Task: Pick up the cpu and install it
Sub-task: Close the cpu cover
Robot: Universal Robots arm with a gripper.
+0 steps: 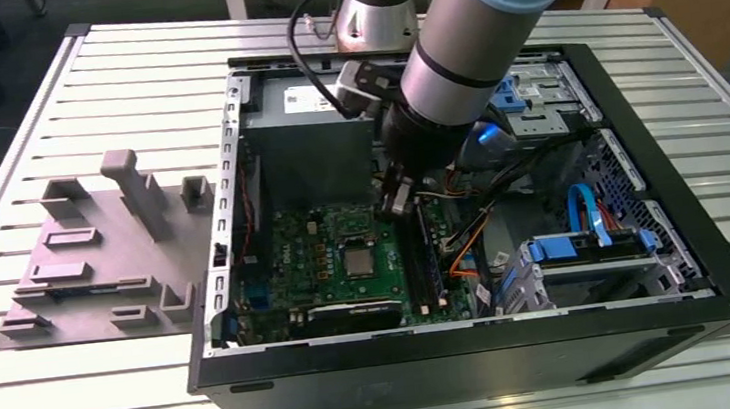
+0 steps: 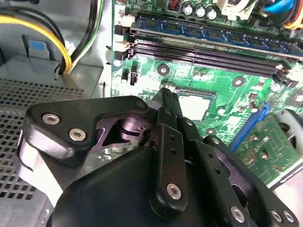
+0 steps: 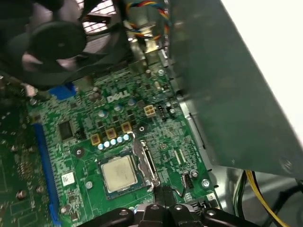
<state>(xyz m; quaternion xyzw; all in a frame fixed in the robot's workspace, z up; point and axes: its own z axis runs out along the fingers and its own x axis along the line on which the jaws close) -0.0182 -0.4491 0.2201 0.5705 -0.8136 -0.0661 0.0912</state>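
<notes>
1. The open black computer case (image 1: 488, 363) rests on the slatted metal table (image 1: 89, 392). It holds a green circuit board (image 1: 301, 241), a grey metal power box (image 1: 313, 154) with a white label, and blue cables (image 1: 577, 206).
2. The cpu (image 3: 119, 172), a small silvery square chip, sits flat in the board's socket (the shiny metal retaining frame (image 3: 144, 163) stands raised beside it).
3. The black gripper (image 2: 166, 92) hangs just above the board beside the socket, its fingers pressed together on nothing.
4. A grey plastic fixture (image 1: 101, 250) lies on the table outside the case.
</notes>
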